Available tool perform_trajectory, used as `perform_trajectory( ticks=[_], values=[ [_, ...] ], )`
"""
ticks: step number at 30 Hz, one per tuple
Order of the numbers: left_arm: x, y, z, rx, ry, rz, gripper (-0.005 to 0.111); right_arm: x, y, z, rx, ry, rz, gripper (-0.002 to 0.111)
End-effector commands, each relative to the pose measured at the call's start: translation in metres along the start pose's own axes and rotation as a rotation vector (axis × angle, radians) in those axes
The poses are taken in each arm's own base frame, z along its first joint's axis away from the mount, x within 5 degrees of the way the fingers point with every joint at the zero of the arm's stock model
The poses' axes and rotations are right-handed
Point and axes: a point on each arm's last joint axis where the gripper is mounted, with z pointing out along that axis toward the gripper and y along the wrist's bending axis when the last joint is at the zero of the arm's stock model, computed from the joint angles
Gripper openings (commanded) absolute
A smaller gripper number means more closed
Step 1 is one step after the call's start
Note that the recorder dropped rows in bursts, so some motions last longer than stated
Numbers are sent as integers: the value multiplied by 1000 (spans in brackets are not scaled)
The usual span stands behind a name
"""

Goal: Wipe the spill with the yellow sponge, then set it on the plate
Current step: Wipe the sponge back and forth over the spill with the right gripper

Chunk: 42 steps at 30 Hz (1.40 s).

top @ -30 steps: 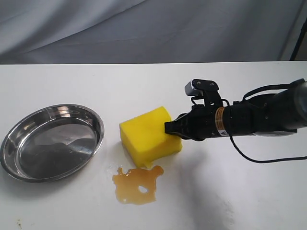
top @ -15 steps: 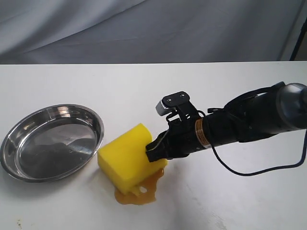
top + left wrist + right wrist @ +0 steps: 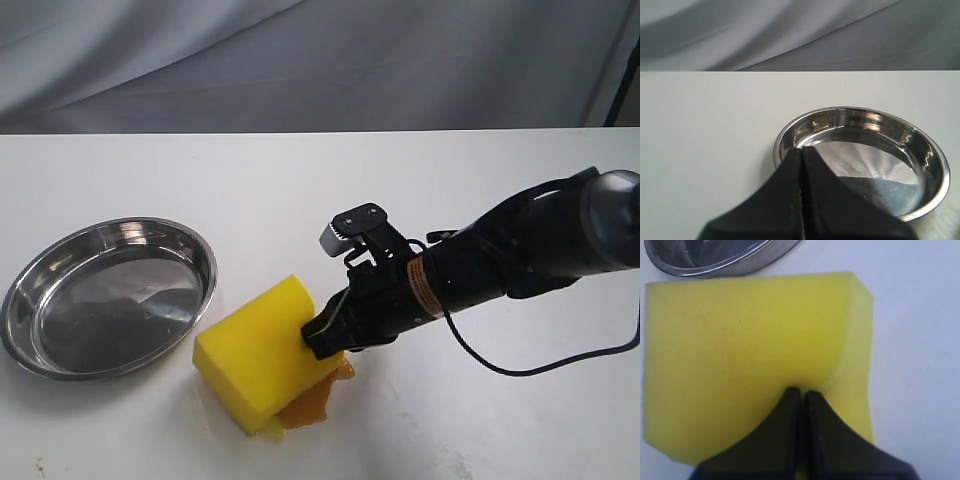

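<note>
Looks like a robotics lab test station: bare white worktop (image 3: 300, 170), plain grey cloth backdrop (image 3: 300, 60) draped behind, black cabled robot arm (image 3: 520, 255) reaching in.

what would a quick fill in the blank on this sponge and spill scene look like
The sponge held by the right gripper is coloured ____.
In the exterior view, the plate lies to the ____ of the sponge.
The spill pokes out from under the ____.
Missing: yellow; left; sponge.
</note>
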Motion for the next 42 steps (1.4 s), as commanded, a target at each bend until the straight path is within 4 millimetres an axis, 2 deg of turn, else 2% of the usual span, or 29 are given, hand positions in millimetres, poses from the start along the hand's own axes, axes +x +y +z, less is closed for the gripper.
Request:
perform_trajectory(
  ticks=[1, 8, 13, 25, 36, 42],
  values=[
    [0, 0, 0, -1, -11, -4, 0, -3, 14, -11, -23, -3, -64, 0],
    [0, 0, 0, -1, -11, -4, 0, -26, 33, -44, -8, -123, -110, 0],
    [0, 0, 0, -1, -11, -4, 0, -32, 38, -55, 11, -159, -77, 0],
    [0, 0, 0, -1, -11, -4, 0, -31, 34, -54, 39, -145, 36, 0],
    [0, 0, 0, -1, -11, -4, 0, -9, 18, -20, -21, -22, 151, 0],
    [0, 0, 0, -1, -11, -4, 0, -3, 13, -12, -13, 1, 167, 0]
  ],
)
